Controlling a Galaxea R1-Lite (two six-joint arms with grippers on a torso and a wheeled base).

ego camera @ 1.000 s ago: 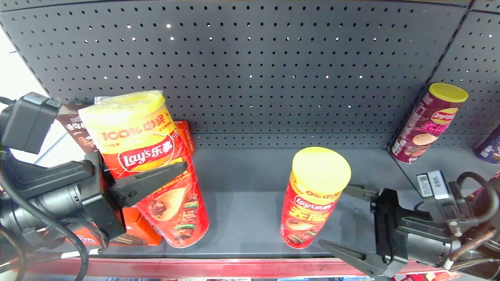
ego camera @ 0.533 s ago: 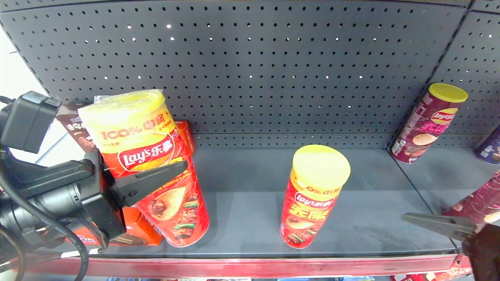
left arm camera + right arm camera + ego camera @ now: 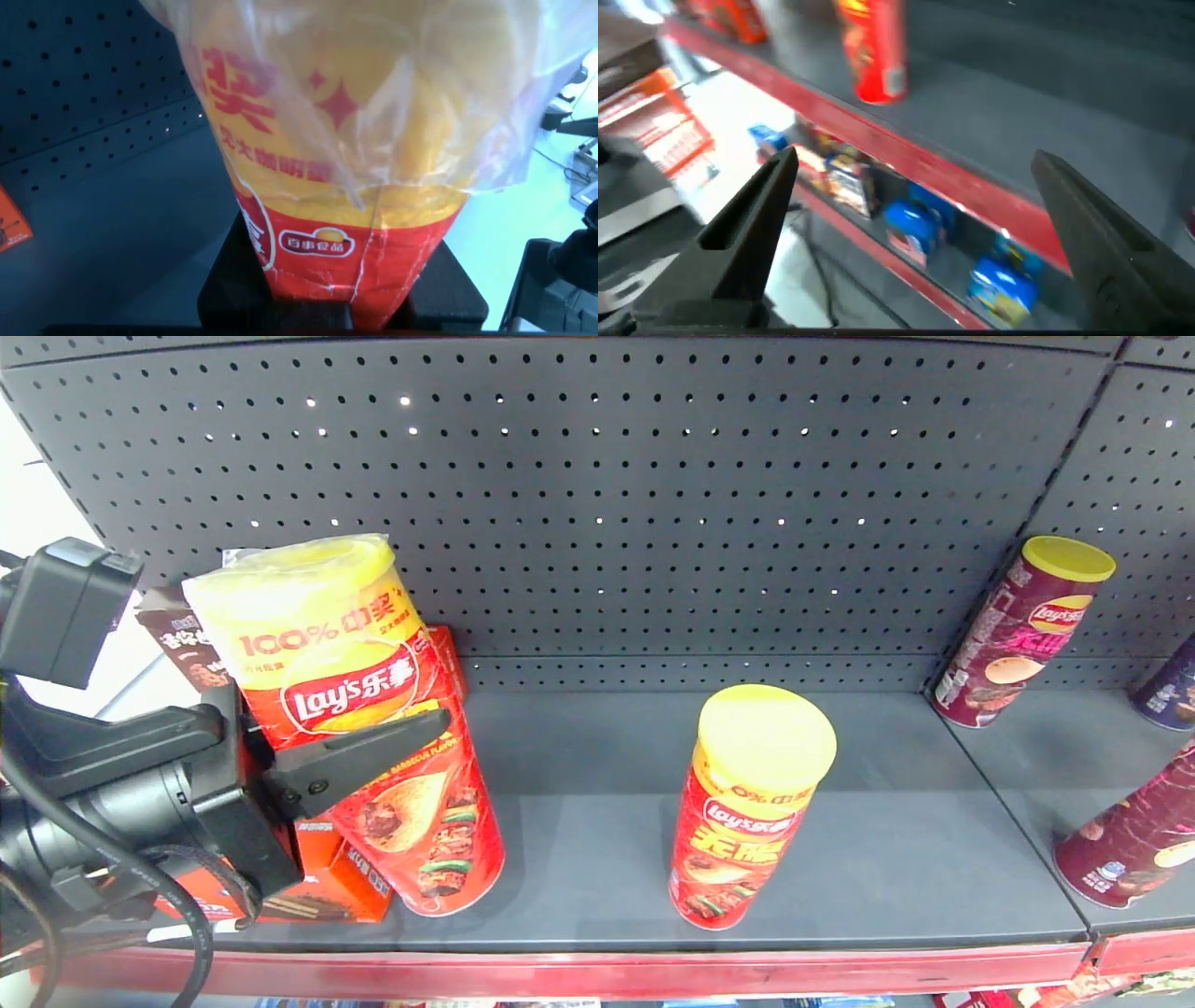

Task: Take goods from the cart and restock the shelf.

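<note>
Left gripper (image 3: 364,728) is clamped around the middle of a large red chip can (image 3: 336,644) with a yellow lid and loose clear wrap; one black finger (image 3: 359,761) crosses the can's front, the other is hidden behind it. The can is slightly tilted at the left end of the grey shelf (image 3: 579,859). Whether its base touches the shelf, cannot tell. Orange boxes (image 3: 327,887) sit just behind and beside it. A second red can (image 3: 752,812) stands upright mid-shelf, well apart from the held one. A purple can (image 3: 1022,630) stands in the next bay to the right, by the pegboard (image 3: 597,523). Right gripper (image 3: 924,243) is spread wide with nothing between its fingers, in front of the shelf's red edge (image 3: 971,177).
</note>
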